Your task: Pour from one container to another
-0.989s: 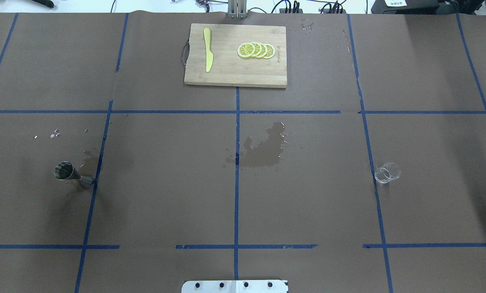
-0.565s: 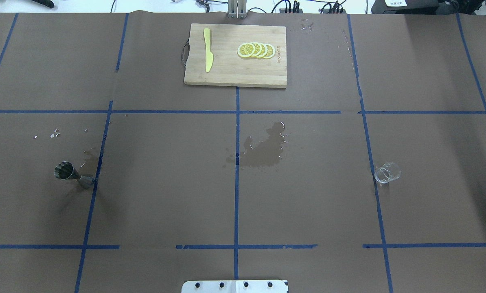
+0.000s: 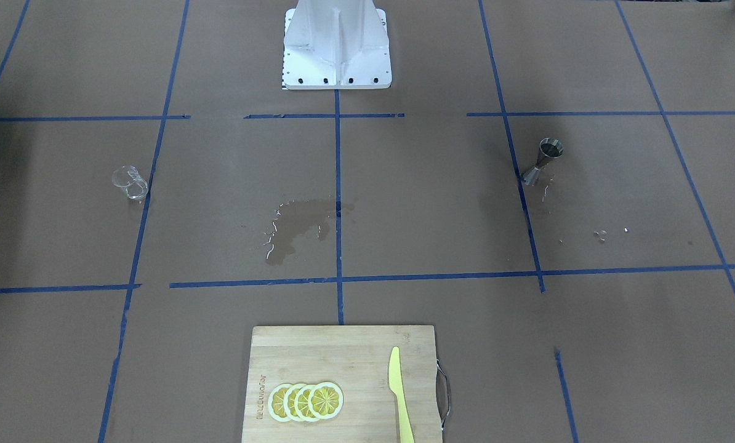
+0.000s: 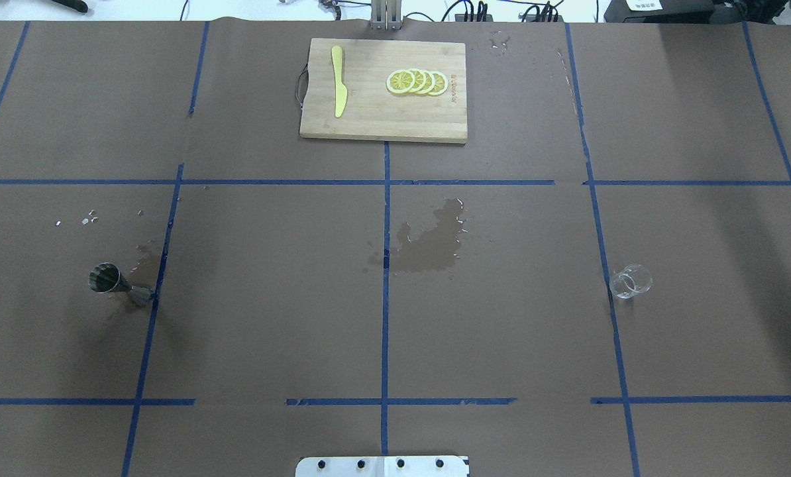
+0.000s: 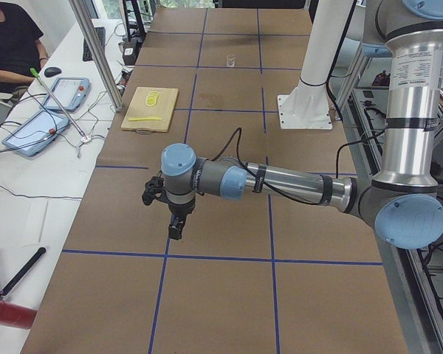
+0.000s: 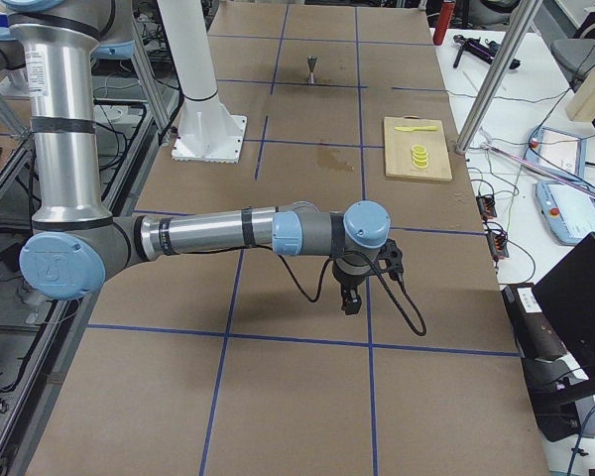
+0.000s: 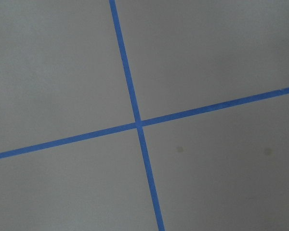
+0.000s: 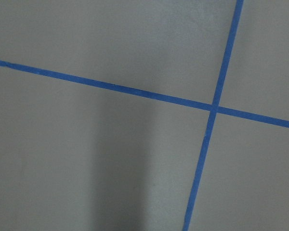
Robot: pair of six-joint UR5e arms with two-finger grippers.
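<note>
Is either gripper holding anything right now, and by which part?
Nothing visible is held: the glass cup and jigger stand alone on the table, away from the left gripper and right gripper.

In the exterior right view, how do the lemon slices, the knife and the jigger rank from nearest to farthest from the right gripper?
From the right gripper:
1. The lemon slices, on the near half of the board.
2. The knife, on the board's far half.
3. The jigger, far down the table, toward the robot's left end.
</note>
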